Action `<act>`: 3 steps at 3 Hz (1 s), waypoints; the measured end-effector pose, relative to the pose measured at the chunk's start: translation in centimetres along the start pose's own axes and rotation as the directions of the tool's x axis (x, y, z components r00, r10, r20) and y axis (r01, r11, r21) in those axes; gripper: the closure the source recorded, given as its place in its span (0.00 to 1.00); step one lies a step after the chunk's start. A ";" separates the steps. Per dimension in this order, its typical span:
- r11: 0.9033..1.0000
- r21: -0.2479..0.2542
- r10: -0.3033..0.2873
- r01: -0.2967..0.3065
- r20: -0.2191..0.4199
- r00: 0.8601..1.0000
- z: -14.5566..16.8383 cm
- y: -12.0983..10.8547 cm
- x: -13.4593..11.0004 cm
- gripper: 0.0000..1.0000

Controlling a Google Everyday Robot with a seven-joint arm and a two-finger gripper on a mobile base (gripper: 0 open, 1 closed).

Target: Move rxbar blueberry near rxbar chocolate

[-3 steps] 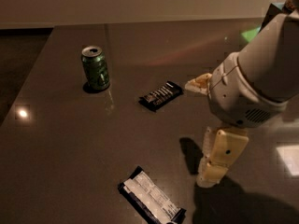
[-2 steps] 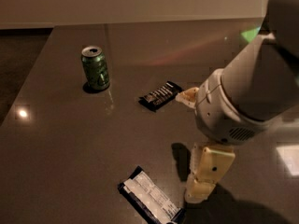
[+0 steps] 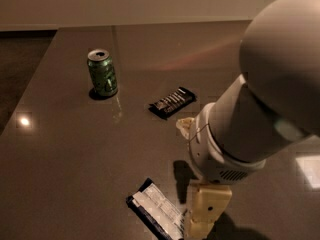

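Dark brown, glossy bench (image 3: 75,154) across nearly the whole frame, with a pale strip of wall along the top and darker floor at the upper left.

Upper left of the bench: a green drink can (image 3: 103,73), upright, top opening showing, print too blurred to read.

Just above centre: the rxbar chocolate (image 3: 172,102), black wrapper with thin rows of white lettering, lying flat at an angle, lettering illegible.

Bottom centre: the rxbar blueberry (image 3: 156,215), lying flat on a diagonal, large white panel facing up, framed by a dark wrapper edge. Lower right end hidden behind the end effector and close to the bottom frame edge. Well apart from the rxbar chocolate, with bare bench between.

Filling the right side: the big white robot arm (image 3: 260,109), cut off by the top and right edges.

Below the arm, at bottom centre-right: the cream-coloured end effector (image 3: 204,218), pointing down, just beside or touching the right end of the rxbar blueberry; cannot tell which. Cut off by the bottom edge, but its fingers are apart and not clamped on anything.

At the arm's left rim, near the rxbar chocolate: a small cream part (image 3: 185,125), too little visible to identify.

Left of the end effector: a dark shadow on the bench.
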State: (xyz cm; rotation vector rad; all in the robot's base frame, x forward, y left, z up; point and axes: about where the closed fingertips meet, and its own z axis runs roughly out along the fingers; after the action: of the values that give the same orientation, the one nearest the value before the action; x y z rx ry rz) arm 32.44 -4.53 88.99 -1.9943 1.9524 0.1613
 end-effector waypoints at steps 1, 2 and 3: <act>1.000 0.000 -0.014 0.015 -0.036 0.999 1.0 1.0 -0.3 0.00; 1.000 0.000 -0.023 0.023 -0.058 0.998 1.7 1.5 -0.5 0.00; 0.999 -0.048 -0.025 0.020 -0.096 0.995 3.1 2.1 -0.4 0.00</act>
State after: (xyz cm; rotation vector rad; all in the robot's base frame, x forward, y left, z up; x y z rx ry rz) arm 30.84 -3.10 85.84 -2.0896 2.0010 0.1083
